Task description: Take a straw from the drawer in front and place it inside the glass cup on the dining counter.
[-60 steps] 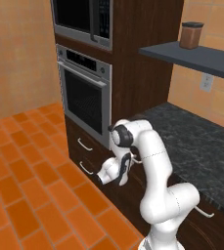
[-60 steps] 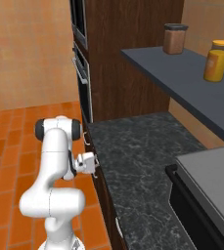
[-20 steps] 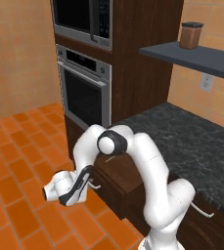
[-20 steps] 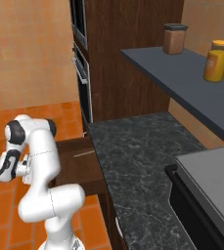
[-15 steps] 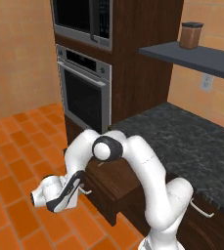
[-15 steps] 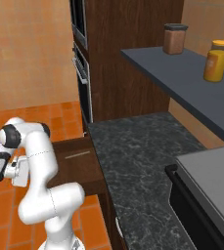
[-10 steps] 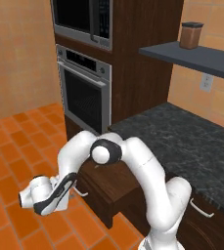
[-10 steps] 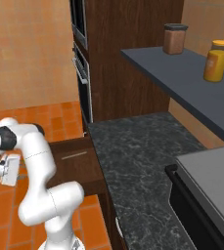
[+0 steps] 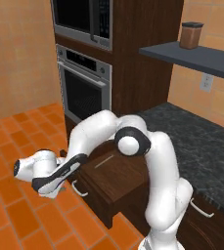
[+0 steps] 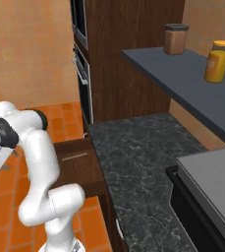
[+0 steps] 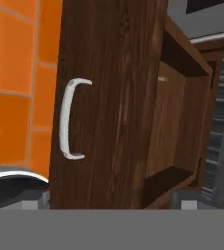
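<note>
Wide dark-brown wooden drawer (image 9: 114, 177) with the curved silver bar handle (image 11: 69, 119) is now pulled right out, about as far as a second ago. The thin pale straw (image 9: 105, 163) lies inside, around 1 o'clock from the handle. The claw (image 9: 50, 188) has backed off over the orange floor; can't tell if it's released or clenched, so reaching in looks next.
</note>
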Controlling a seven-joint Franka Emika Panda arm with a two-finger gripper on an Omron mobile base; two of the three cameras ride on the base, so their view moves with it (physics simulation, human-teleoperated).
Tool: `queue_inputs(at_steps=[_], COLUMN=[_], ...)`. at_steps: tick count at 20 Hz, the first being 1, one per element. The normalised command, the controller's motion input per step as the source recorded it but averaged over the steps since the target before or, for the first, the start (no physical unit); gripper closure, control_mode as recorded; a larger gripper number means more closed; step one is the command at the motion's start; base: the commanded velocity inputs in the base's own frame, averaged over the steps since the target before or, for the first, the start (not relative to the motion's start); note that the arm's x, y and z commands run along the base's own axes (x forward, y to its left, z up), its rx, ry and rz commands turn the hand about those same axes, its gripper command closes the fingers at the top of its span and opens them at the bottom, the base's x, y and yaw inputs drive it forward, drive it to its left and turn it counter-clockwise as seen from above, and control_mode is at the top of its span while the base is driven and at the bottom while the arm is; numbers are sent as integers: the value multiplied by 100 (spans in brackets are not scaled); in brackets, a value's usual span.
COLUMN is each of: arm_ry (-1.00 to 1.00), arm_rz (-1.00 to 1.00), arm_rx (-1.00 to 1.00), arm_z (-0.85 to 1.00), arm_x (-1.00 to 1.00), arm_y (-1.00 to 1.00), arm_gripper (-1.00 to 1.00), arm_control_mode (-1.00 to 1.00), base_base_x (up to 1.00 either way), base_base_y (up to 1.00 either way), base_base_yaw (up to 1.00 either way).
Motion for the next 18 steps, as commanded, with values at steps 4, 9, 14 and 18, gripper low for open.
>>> queue_inputs(at_steps=[4, 9, 14, 18], arm_ry=[4, 14, 31, 36], arm_rz=[0, 0, 0, 0], arm_rx=[31, 29, 35, 23], arm_z=[33, 0, -12, -63], arm_x=[16, 64, 91, 97], arm_y=[-95, -87, -43, 0], arm_gripper=[-100, -100, -100, -100], arm_control_mode=[-100, -100, -100, -100], base_base_x=[0, 0, 0, 0], base_base_y=[0, 0, 0, 0], base_base_yaw=[0, 0, 0, 0])
